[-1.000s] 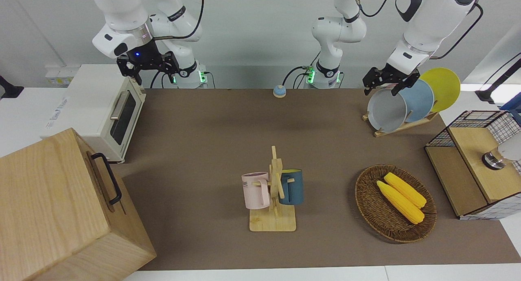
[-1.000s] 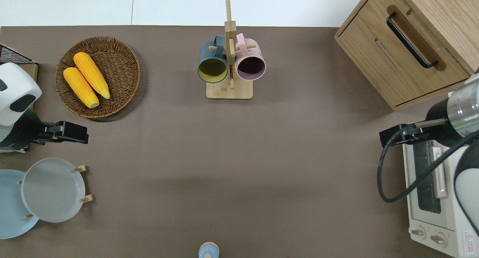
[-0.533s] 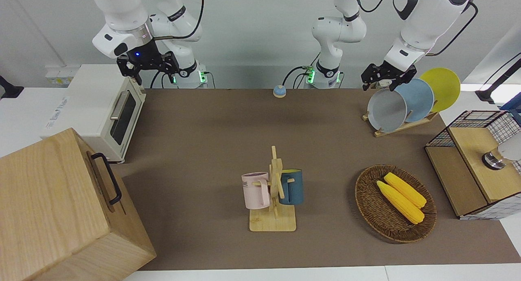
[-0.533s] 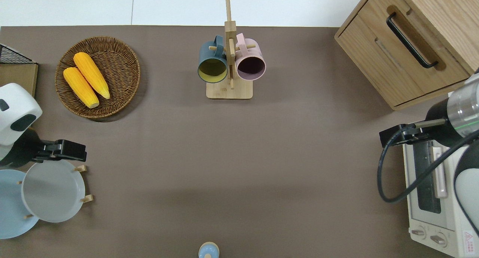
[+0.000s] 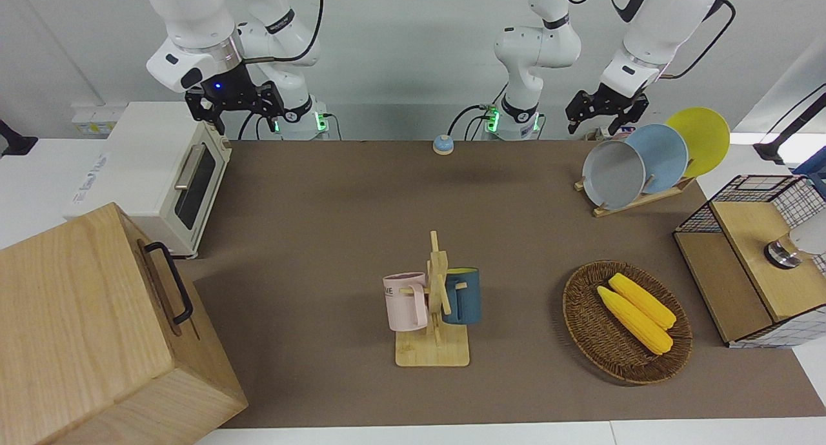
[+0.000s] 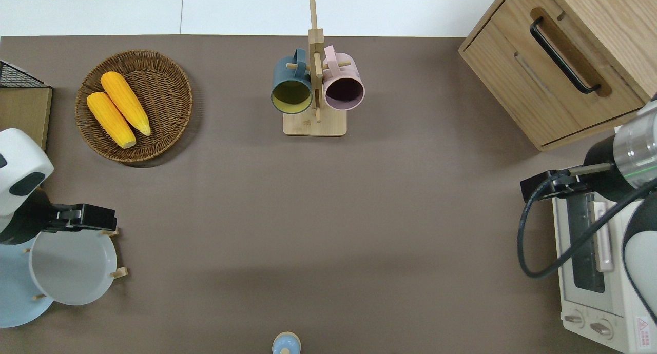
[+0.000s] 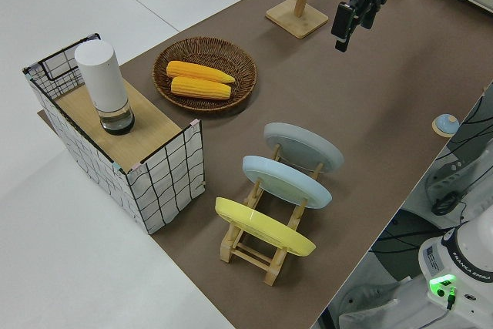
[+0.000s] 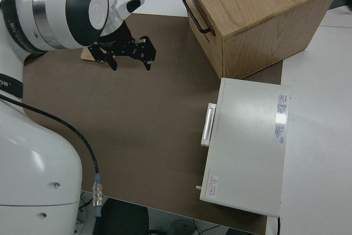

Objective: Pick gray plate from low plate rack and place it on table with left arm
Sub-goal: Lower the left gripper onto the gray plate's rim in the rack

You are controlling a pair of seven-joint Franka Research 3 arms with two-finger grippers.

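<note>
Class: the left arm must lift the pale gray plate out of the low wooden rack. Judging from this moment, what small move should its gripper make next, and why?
Probably lower the left gripper onto the upper rim of the pale gray round plate. The overhead view puts it over that rim; the plate stands untouched in the low light-wood plate rack. The right arm is parked.

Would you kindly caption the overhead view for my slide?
Left end effector hovers over the gray plate standing in the low plate rack.

Three plates stand in one rack (image 5: 635, 200): gray (image 5: 613, 175), blue (image 5: 664, 155), yellow (image 5: 703, 138). Two mugs (image 5: 406, 301) hang on one mug tree (image 5: 435, 316). Two corn cobs (image 5: 635, 313) lie in one basket (image 5: 594, 342).
</note>
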